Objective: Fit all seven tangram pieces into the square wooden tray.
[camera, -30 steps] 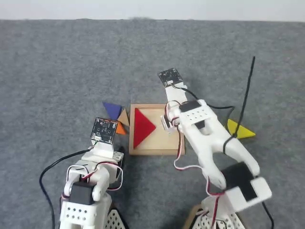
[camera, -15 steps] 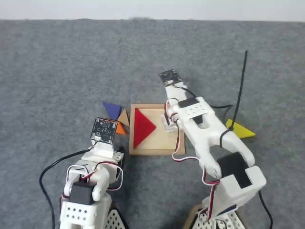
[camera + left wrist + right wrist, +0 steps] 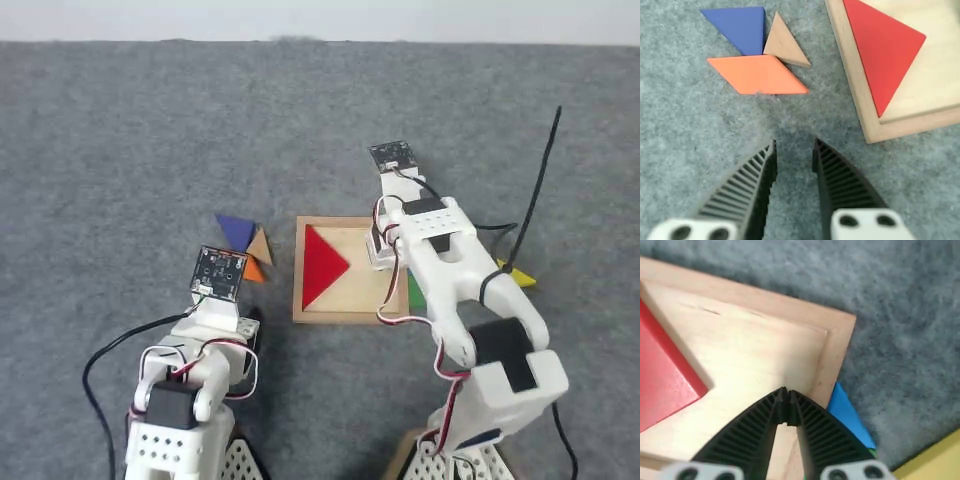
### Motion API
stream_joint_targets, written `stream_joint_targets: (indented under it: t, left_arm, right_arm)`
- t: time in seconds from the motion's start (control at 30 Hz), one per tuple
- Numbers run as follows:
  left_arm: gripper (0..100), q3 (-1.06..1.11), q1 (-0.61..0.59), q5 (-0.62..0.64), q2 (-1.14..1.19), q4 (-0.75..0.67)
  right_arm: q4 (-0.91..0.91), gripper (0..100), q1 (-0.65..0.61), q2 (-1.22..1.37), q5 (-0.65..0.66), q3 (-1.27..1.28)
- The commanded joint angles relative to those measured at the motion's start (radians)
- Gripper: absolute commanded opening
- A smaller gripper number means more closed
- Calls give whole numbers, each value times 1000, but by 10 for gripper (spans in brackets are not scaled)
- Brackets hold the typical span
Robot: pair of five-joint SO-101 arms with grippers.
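The square wooden tray [image 3: 340, 314] lies mid-table with a red triangle [image 3: 322, 265] in its left half. My right gripper [image 3: 786, 394] is shut and empty, its tips down inside the tray [image 3: 835, 347] at the right inner wall. Just outside that wall lie a blue piece [image 3: 847, 415], a green piece [image 3: 415, 293] and a yellow piece [image 3: 521, 277]. Left of the tray sit a blue triangle [image 3: 740, 22], a tan triangle [image 3: 782, 46] and an orange parallelogram [image 3: 757, 75]. My left gripper [image 3: 794, 145] hangs open over bare mat, short of the orange piece.
Grey mat covers the table. A black cable [image 3: 535, 185] runs up from the right arm [image 3: 450, 280], which overhangs the tray's right side and the pieces there. The left arm [image 3: 200, 370] stands at the front left.
The tray with the red triangle has slid to the right along with my right gripper, and the green piece now shows by its right edge. The left arm has not moved.
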Motion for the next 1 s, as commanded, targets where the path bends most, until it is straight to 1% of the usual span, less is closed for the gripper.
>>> stream_joint_targets:
  t: [0.0, 0.13, 0.23, 0.37, 0.5, 0.6, 0.67, 0.77, 0.87, 0.9, 0.97]
  left_arm:
    - [112, -5, 5, -5, -14, 2]
    - [112, -5, 5, -5, -14, 2]
    - [112, -5, 5, -5, -14, 2]
    - [112, -5, 5, -5, -14, 2]
    - [112, -5, 5, -5, -14, 2]
    - [112, -5, 2, -5, -14, 2]
    - [112, -5, 3, -5, -14, 2]
    - [112, -5, 5, -5, -14, 2]
    - [112, -5, 5, -5, -14, 2]
    - [112, -5, 5, -5, -14, 2]
    - [112, -5, 5, -5, -14, 2]
  right_arm:
    - [12, 9, -27, -165, -12, -12]
    - [16, 9, -38, -351, -8, 69]
    - [97, 9, -2, -455, 2, 97]
    - [202, 13, 117, -495, 71, 95]
    - [234, 101, 251, -460, 141, 95]
    - [257, 143, 321, -423, 149, 94]
    - [255, 147, 364, -395, 115, 95]
    - [251, 148, 406, -346, 23, 95]
    - [249, 151, 409, -300, -115, 94]
    - [249, 161, 406, -285, -170, 91]
    - [245, 212, 390, -257, -244, 87]
